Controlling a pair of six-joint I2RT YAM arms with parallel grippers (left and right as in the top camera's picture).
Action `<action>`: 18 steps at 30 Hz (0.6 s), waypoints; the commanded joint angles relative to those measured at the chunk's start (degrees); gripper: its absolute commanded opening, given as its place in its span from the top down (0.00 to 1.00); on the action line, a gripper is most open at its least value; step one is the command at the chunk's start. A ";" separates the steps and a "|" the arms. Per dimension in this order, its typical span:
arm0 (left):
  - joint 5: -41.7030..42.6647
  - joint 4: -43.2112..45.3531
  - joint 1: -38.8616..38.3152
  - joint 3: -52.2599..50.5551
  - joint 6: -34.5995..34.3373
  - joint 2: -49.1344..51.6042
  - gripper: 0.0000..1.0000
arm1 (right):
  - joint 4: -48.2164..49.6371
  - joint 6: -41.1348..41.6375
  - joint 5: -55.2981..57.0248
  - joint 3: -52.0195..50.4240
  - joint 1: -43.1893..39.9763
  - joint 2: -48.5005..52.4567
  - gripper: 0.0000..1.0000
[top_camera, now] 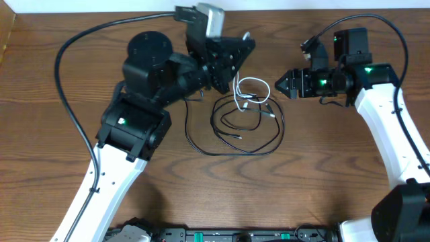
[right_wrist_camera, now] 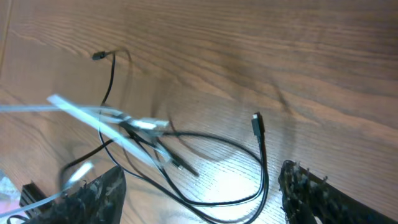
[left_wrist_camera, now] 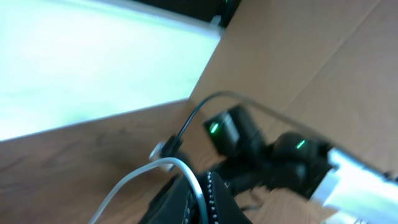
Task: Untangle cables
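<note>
Left gripper is closed above the tangle. The white cable runs up from the pile into its tip, so it looks pinched there, but the contact itself is hidden under the gripper body in overhead. Left wrist view is blurred: it only shows a white arc next to the dark finger, with the right arm behind it. Right gripper is just right of the pile, tip pointing at it, and touches neither cable. In the right wrist view its fingers stand wide apart at the bottom corners, with nothing held between them. Both cables sit mid-worktop, between the two grippers. The white one makes small loops at the top of the pile and crosses over the black cable. The black one lies in larger loose loops that spread toward the near edge. In the right wrist view the white strands are smeared, running diagonally over the black ones at the knot. One black plug lies free on the wood, right of the knot. Another plug lies off at the upper left.
</note>
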 commanded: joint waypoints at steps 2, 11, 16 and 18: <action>0.98 1.49 0.74 1.51 -6.27 -3.26 0.92 | 0.96 -1.11 -1.46 -0.04 1.07 2.05 0.28; 0.94 1.03 0.76 1.51 -6.23 -3.80 0.92 | 4.87 -9.18 -17.05 -0.04 3.74 4.74 0.28; 0.94 1.01 0.76 1.51 -6.23 -3.76 0.93 | 5.81 -10.56 -21.62 -0.07 4.74 5.27 0.36; 0.94 1.01 0.76 1.51 -6.23 -3.76 0.93 | 6.34 -10.51 -22.27 -0.04 5.05 5.99 0.40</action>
